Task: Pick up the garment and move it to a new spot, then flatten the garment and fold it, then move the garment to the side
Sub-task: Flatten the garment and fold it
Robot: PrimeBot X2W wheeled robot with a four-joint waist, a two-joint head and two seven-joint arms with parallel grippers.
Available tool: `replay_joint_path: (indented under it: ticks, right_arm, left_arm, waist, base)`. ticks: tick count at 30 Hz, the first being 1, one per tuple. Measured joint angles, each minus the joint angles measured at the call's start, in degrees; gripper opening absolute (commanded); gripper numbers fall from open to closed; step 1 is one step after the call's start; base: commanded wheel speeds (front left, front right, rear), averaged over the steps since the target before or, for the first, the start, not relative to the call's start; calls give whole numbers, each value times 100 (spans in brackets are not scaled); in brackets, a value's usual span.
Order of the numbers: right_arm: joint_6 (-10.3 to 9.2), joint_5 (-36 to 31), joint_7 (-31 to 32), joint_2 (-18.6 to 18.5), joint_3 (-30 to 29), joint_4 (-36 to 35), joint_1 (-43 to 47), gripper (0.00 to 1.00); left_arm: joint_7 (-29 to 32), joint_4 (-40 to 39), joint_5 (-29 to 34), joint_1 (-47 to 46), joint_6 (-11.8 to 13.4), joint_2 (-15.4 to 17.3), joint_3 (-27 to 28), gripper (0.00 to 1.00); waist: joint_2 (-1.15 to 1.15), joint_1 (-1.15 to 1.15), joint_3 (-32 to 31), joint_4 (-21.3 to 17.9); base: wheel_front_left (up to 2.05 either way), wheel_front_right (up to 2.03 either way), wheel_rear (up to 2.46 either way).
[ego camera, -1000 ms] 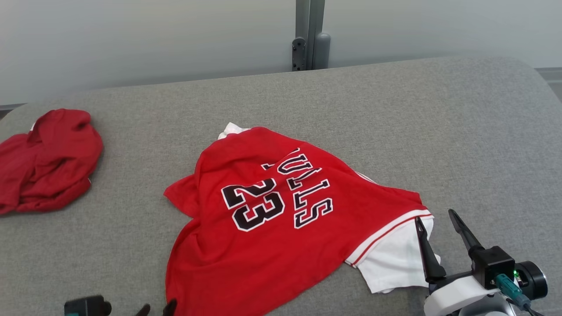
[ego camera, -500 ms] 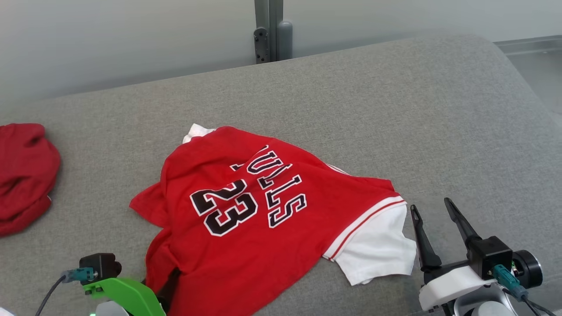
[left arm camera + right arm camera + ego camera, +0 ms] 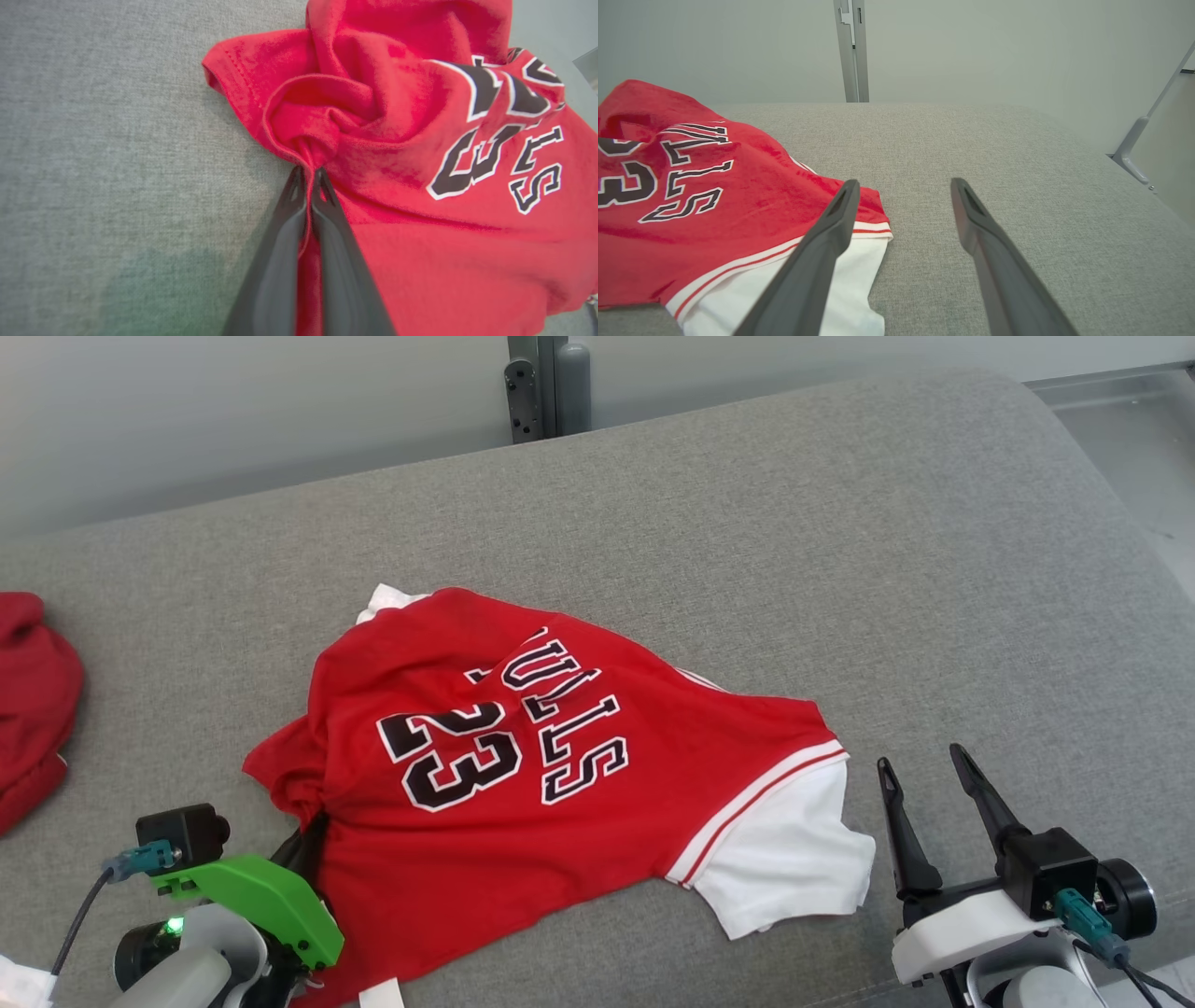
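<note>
Red jersey lies crumpled on the grey cushion. I see my left gripper clamped on its bunched edge; my right gripper stands, jaws apart, just beside the white sleeve.

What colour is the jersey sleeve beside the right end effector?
White sleeve, edged with a thin red stripe; clearest in the head view.

This looks like a robotics lab or test room, not a home. The wide tabletop is padded and covered in plain grey woven cloth, with rounded corners. Behind it stands a bare pale panel wall with a grey metal post carrying a bolted bracket, and a slanted metal strut off to one side. A red jersey and a second red garment lie on the cloth
</note>
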Motion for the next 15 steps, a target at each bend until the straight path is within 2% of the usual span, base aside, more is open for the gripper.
replay_joint_path:
  ticks: [9, 10, 11, 12, 15]
  right_arm:
    - [0, -11, 0, 10, 46, 41, -34, 100]
    - [0, -11, 0, 10, 45, 44, -36, 100]
    - [0, -11, 0, 10, 46, 45, -38, 100]
    - [0, -12, 0, 10, 59, 47, -40, 100]
    - [0, -38, 0, 14, 42, 23, -38, 100]
  left_arm:
    - [-160, 658, 422, -557, -227, -148, -65, 0]
    - [-201, 750, 487, -595, -241, -182, -53, 21]
    - [-229, 806, 501, -604, -241, -214, -56, 65]
    - [-252, 854, 564, -603, -241, -220, -88, 100]
    - [-370, 888, 726, -508, -89, -178, -20, 100]
  waist:
    - [0, 0, 11, 108]
    - [0, 0, 8, 115]
    - [0, 0, -1, 120]
    - [0, 0, -15, 123]
    - [0, 0, -83, 117]
  base:
    - [0, 0, 0]
    - [0, 0, 0]
    - [0, 0, 0]
    - [0, 0, 0]
    - [0, 0, 0]
